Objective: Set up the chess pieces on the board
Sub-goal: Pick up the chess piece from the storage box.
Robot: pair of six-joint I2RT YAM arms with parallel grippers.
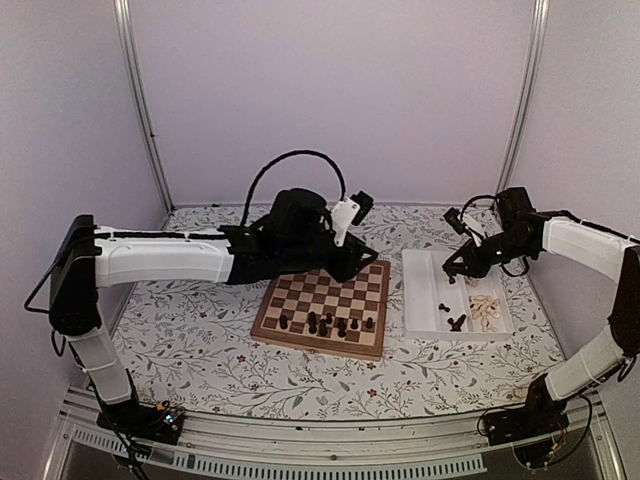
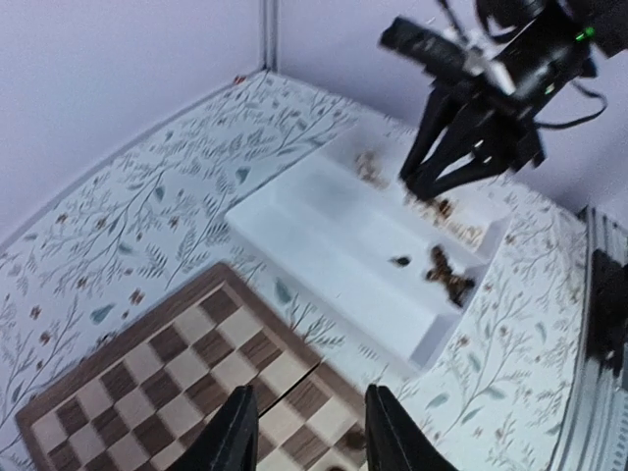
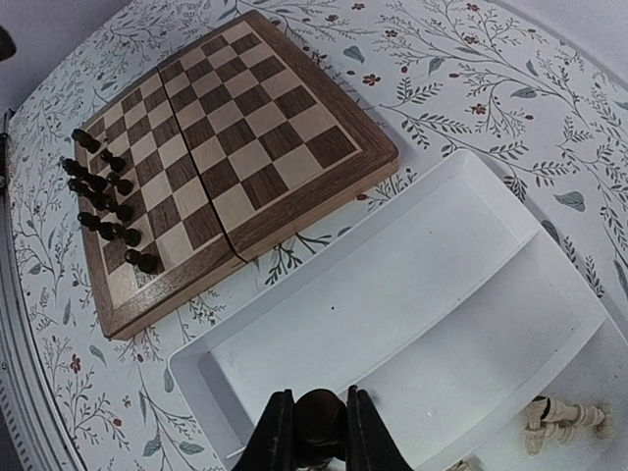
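Floral desk (image 1: 200,340) carries the board (image 1: 340,288) mid-desk, white tray (image 1: 425,290) just right of it. Left fingers (image 2: 237,437) hang spread over the board's far side, nothing between them; right fingers (image 3: 275,437) over the tray are pinching a dark piece (image 3: 319,414). A cluster of dark pieces (image 1: 325,323) stands along the board's near edge, and cream pieces (image 1: 487,312) lie in the tray's right compartment.

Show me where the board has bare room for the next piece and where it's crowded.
The board is bare from its far edge to the centre seam and beyond. Only the ranks along its near edge are crowded with dark pieces. The wide compartment of the tray, beside the board, is bare too.
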